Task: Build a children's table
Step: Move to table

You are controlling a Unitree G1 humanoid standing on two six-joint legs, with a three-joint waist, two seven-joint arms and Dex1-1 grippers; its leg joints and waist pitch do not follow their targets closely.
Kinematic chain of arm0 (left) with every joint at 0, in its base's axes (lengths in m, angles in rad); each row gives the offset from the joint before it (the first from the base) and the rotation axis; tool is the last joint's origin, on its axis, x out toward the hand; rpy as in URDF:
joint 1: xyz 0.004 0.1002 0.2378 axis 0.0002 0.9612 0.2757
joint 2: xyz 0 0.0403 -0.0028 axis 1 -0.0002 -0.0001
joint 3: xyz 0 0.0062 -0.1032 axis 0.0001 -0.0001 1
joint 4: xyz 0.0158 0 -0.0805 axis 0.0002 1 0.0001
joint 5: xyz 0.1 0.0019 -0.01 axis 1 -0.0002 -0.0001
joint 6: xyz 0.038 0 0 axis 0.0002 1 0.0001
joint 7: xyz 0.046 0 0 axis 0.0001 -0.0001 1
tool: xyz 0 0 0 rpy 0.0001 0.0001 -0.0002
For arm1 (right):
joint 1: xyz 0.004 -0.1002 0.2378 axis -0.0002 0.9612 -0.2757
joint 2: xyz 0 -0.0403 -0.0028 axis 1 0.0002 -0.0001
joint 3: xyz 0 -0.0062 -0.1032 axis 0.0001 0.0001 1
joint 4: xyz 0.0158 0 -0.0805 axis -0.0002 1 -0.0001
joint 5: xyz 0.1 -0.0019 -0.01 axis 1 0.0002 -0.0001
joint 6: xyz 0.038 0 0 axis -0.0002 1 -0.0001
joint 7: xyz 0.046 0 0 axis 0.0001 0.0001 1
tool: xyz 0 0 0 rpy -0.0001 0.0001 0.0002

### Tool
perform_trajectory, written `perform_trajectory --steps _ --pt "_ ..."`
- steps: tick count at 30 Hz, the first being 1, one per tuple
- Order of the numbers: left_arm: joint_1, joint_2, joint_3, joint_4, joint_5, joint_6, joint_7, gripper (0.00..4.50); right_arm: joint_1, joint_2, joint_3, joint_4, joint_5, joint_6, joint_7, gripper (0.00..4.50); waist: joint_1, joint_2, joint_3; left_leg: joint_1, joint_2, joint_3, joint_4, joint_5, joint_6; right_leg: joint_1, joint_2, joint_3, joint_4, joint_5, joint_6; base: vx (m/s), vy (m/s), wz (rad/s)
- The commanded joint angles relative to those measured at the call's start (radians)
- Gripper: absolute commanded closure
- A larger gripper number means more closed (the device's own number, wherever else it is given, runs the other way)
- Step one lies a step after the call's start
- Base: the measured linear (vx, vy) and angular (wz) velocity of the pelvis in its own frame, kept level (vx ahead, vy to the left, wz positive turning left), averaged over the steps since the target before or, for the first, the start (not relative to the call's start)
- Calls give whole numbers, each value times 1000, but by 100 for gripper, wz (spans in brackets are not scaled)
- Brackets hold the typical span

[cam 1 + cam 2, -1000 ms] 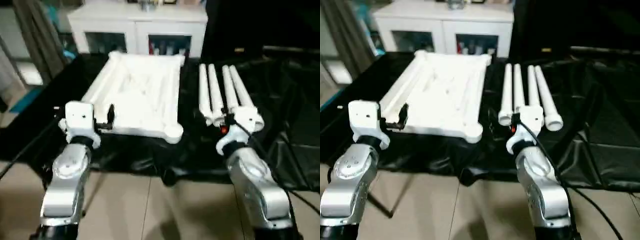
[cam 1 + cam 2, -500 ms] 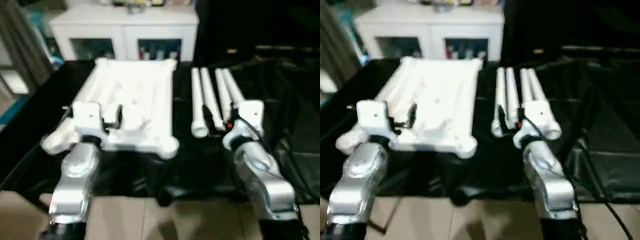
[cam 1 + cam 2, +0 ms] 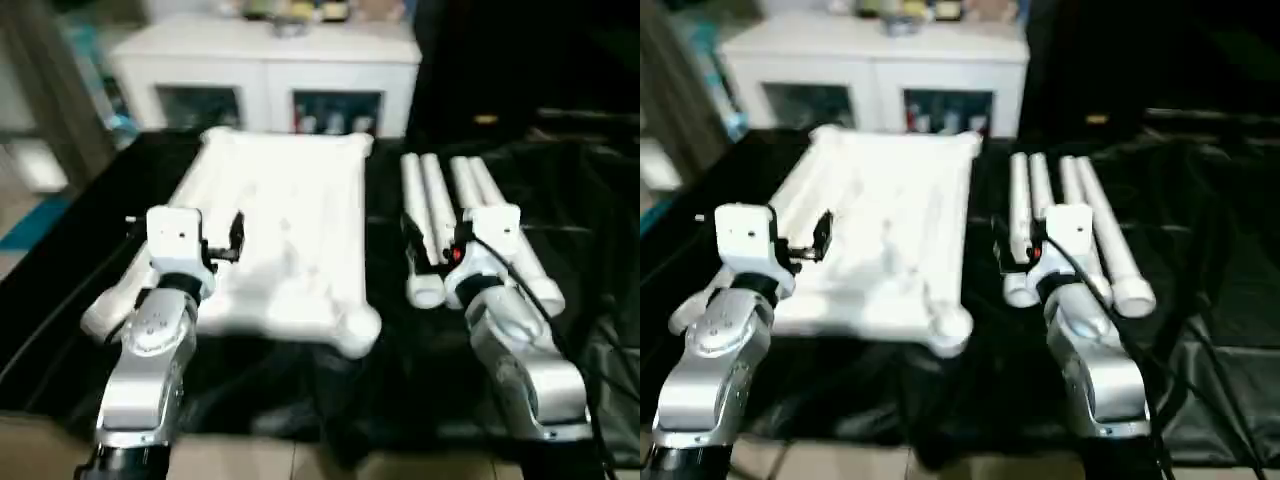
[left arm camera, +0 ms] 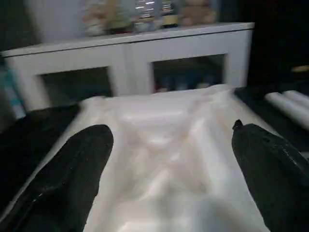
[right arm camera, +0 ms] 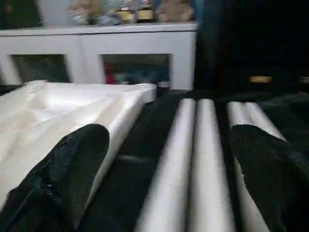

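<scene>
Nothing built yet: white ribbed plastic tabletop (image 3: 285,240) lies underside-up, four white tapered tube legs (image 3: 445,225) loose beside it; I've both grippers' jaws apart, empty

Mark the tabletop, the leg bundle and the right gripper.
tabletop (image 3: 290,230), left eye view, middle of ribbed underside
legs (image 3: 1023,195), right eye view, shaft of one tube
right gripper (image 5: 169,169), right wrist view, midway between fingertips

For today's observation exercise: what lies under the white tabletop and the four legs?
A black cloth lies under the tabletop and the four legs, spreading past them. What supports the cloth is covered.
</scene>
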Motion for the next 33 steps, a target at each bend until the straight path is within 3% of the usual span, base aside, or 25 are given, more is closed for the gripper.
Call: perform_trajectory --steps 1,2,3,4,5,6,7,8,9,10,11,12,13,14,15,16,17,18,19,21,22,23,25,28,33 --pt "-3 0 -27 -5 1 1 -15 3 -2 -8 -19 -8 -13 10 -6 0 39 -26 -41 -25 -18 -13 66 -326 97 88 -89 182 -211 -560 -171 214 -94 -48" --pt "-4 0 -25 -4 0 1 -18 3 -3 -7 -20 -9 -14 10 -8 0 61 -11 -61 -151 8 -110 118 -54 125 195 -169 197 -174 -583 -170 214 -94 -48" --pt "-4 -1 -25 -3 -5 1 -24 3 0 -6 -22 -11 -15 12 -12 0 54 -22 -68 -181 -20 -130 137 46 101 177 -105 167 -151 -455 -111 185 -64 -23" --pt "-4 -2 -24 -3 -6 1 -25 3 1 -6 -22 -12 -15 12 -13 0 48 -12 -63 -193 -26 -135 131 127 88 174 -89 138 -155 -306 -143 167 -67 -2" --pt "-4 -1 -27 -3 -9 2 -32 3 6 -2 -30 -15 -12 16 -21 0 52 7 -61 -193 -20 -137 117 174 83 163 -85 120 -162 -278 -169 167 -67 -2" --pt "-3 2 -33 -3 -10 0 -41 3 11 1 -38 -16 -10 18 -24 0 57 11 -54 -192 -14 -135 94 204 87 150 -74 103 -178 -294 -187 158 -27 -1" --pt "-3 5 -37 -3 -8 -1 -45 3 13 2 -41 -16 -9 18 -24 0 62 40 -42 -184 17 -143 31 232 100 134 -62 66 -197 -376 -191 157 39 -3" --pt "-1 9 -42 -5 -7 -1 -51 3 16 1 -41 -17 -10 16 -23 0 58 77 -29 -160 54 -139 -34 157 113 132 -42 20 -213 -463 -147 157 39 -3" --pt "2 13 -52 -13 -9 -3 -67 3 20 0 -44 -23 -7 16 -22 0 9 116 -26 -121 136 -223 -125 -140 117 121 39 -33 -116 -393 -67 192 122 -18" --pt "7 16 -64 -27 -24 -7 -98 3 23 -3 -48 -34 1 18 -15 0 -3 133 -52 -22 192 -286 -149 -400 163 55 43 -18 -1 -257 -62 218 132 -11" --pt "13 20 -76 -41 -54 -8 -137 3 25 -7 -52 -44 9 21 -4 0 -8 123 -63 -2 195 -303 -142 -365 212 30 42 -13 23 -184 -37 218 132 -11" --pt "13 20 -76 -41 -54 -8 -137 3 25 -7 -52 -44 9 21 -4 0 -6 123 -66 1 186 -301 -125 -244 267 13 38 -8 30 -129 -11 189 84 12" --pt "15 22 -80 -44 -63 -7 -148 3 25 -9 -53 -46 11 21 2 0 -13 107 -70 0 175 -291 -87 113 384 -24 22 3 41 -41 50 147 50 3" --pt "17 56 -110 -52 -62 7 -199 3 29 -40 -41 -69 42 22 73 0 4 89 -75 -22 160 -278 -55 577 450 -33 -3 32 19 70 112 147 50 3" --pt "17 62 -112 -53 -64 10 -209 3 30 -46 -39 -73 48 24 88 0 12 75 -78 -39 148 -268 -38 748 445 -29 -26 57 -10 151 131 80 3 -17" --pt "19 95 -127 -57 -85 35 -272 3 34 -85 -27 -101 90 42 170 0 29 21 -85 -123 47 -210 18 739 322 23 -76 103 -76 449 139 0 0 0" --pt "20 108 -130 -58 -101 47 -302 3 36 -100 -23 -112 106 51 202 0 54 16 -83 -179 3 -166 4 445 218 69 -98 92 -77 676 143 0 0 0" --pt "21 121 -132 -58 -108 51 -324 3 37 -114 -19 -121 120 60 231 0 58 19 -89 -178 11 -160 -4 337 167 80 -100 86 -71 737 138 0 0 0" --pt "26 187 -139 -53 -114 42 -409 3 41 -179 1 -157 175 88 355 0 58 37 -84 -159 30 -158 -39 172 78 85 -63 52 -75 651 88 4 -53 2" --pt "29 208 -137 -55 -126 41 -441 3 41 -200 9 -166 188 95 393 0 53 52 -74 -150 49 -165 -58 104 51 81 -47 41 -83 470 34 2 -27 1" --pt "35 241 -138 -63 -148 38 -498 3 41 -225 15 -174 209 107 439 0 50 63 -68 -136 72 -170 -71 30 46 73 -44 40 -95 278 -44 0 0 0" --pt "43 271 -138 -73 -168 33 -550 3 40 -248 21 -178 221 113 477 0 48 57 -53 -125 86 -164 -89 -91 57 61 -39 41 -110 91 -125 0 0 0" --pt "55 318 -139 -86 -191 15 -625 3 37 -284 33 -174 228 116 533 0 47 60 -36 -111 99 -148 -106 -288 24 47 -44 45 -128 -186 -186 -33 5 6" --pt "69 381 -142 -106 -237 37 -724 31 32 -334 62 -150 205 98 593 0 59 46 -26 -90 103 -132 -110 -448 -53 25 -63 55 -158 -506 -126 -78 11 11" --pt "79 523 -211 -86 -263 70 -934 76 25 -393 97 -142 236 124 716 0 64 29 -27 -115 107 -135 -132 -426 -59 37 -59 48 -147 -443 -101 -53 19 -1"
